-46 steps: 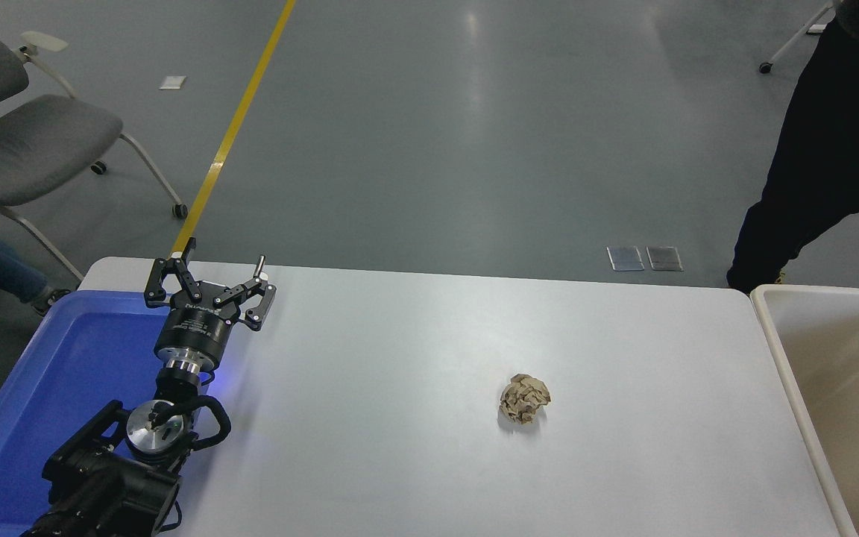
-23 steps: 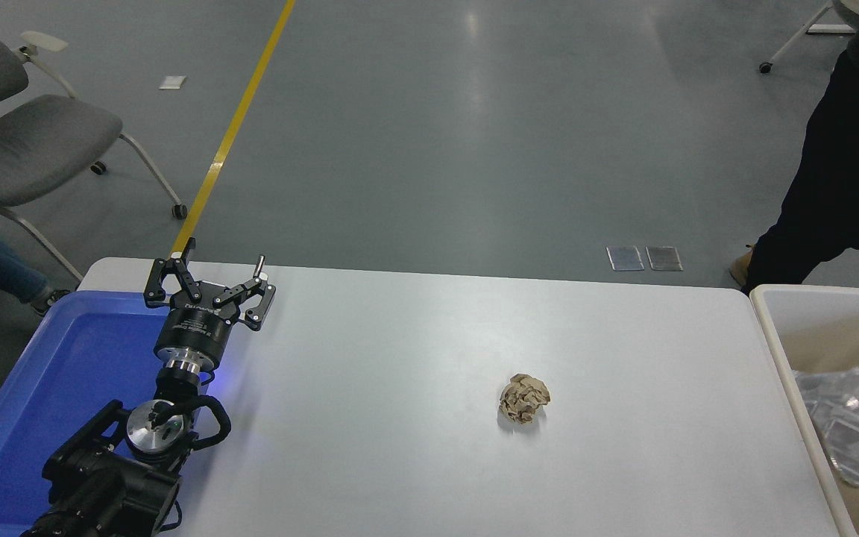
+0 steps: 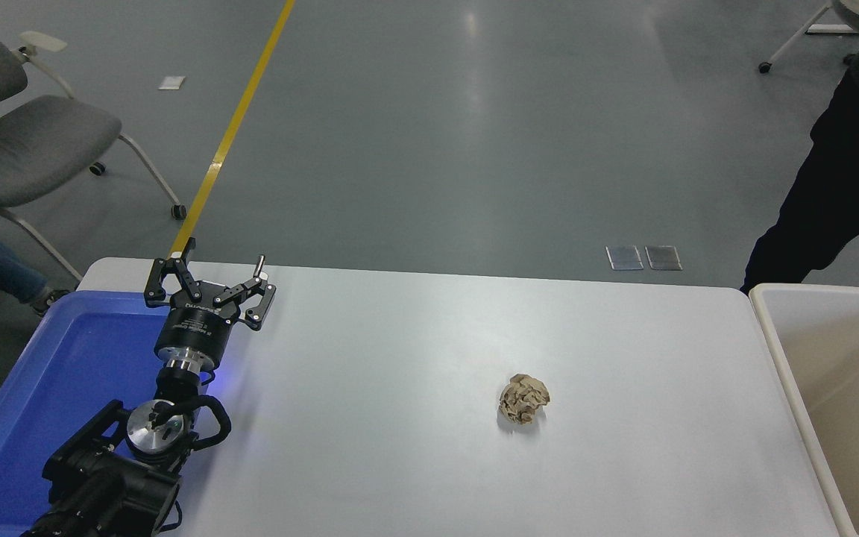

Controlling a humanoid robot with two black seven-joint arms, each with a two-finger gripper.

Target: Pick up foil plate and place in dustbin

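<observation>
My left gripper point(image 3: 215, 277) sits parked with its fingers spread at the table's far left, my right arm is out of view, and the foil plate is nowhere visible, so I'd check the dustbin point(image 3: 774, 332) at the right before withdrawing.

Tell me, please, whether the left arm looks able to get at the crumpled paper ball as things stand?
Probably yes: the left gripper is open, and only bare table lies between it and the crumpled paper ball.
</observation>
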